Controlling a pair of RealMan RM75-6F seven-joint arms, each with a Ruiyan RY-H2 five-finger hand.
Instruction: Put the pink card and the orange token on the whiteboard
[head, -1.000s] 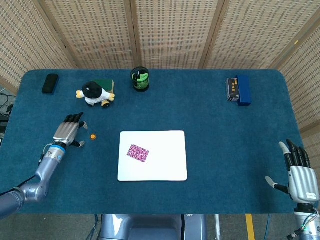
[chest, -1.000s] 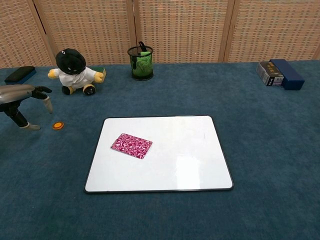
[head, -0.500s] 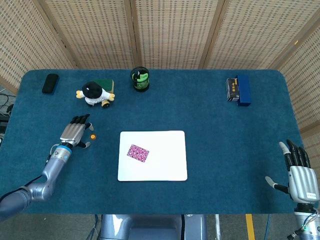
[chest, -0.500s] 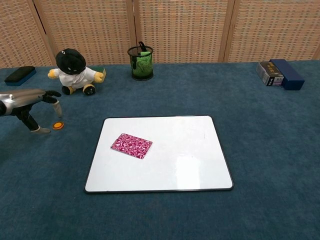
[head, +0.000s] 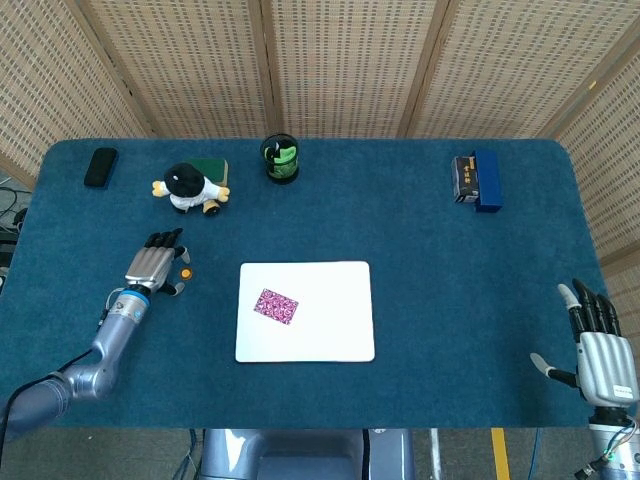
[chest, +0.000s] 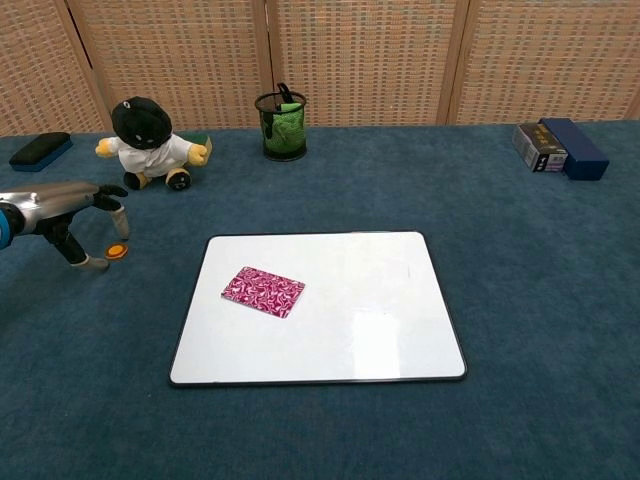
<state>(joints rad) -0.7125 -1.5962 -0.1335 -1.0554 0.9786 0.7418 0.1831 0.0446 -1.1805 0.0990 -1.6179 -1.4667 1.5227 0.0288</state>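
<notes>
Orange token (chest: 117, 251) on the blue tabletop (head: 440, 270), off the whiteboard (chest: 330, 330) to its left, just beside the board's far-left corner region but clear of the rim. Left hand (head: 153, 266) far nearer than right hand (head: 598, 345), which sits well apart at the opposite edge, fingers spread, holding nothing. Token right at the tips of the left fingers (chest: 112, 207), on the side toward the whiteboard; round, so no long axis to line up. Left fingers arched over it, thumb low on the tabletop just beside; apparently not clamped yet, though contact too small to tell. Pink card (chest: 263, 291) already flat on the whiteboard. Likely next: pinch, lift, carry rightward.
</notes>
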